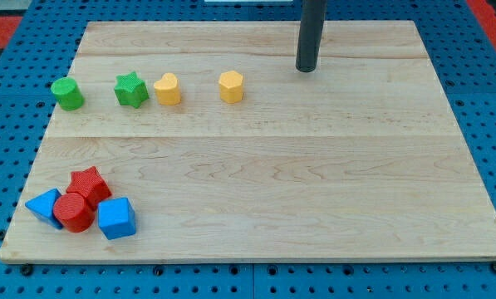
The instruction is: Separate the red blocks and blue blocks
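A red star block (pixel 90 184) and a red cylinder (pixel 74 212) sit clustered at the view's bottom left of the wooden board (pixel 314 183). A blue triangular block (pixel 44 205) touches the cylinder's left side. A blue cube (pixel 116 218) touches its right side. My tip (pixel 306 68) is near the view's top, right of centre, far from this cluster and apart from every block.
A row of blocks lies along the view's upper left: a green cylinder (pixel 67 93), a green star (pixel 131 90), a yellow heart-like block (pixel 167 89) and a yellow hexagon (pixel 230 86). The board's edges meet blue pegboard.
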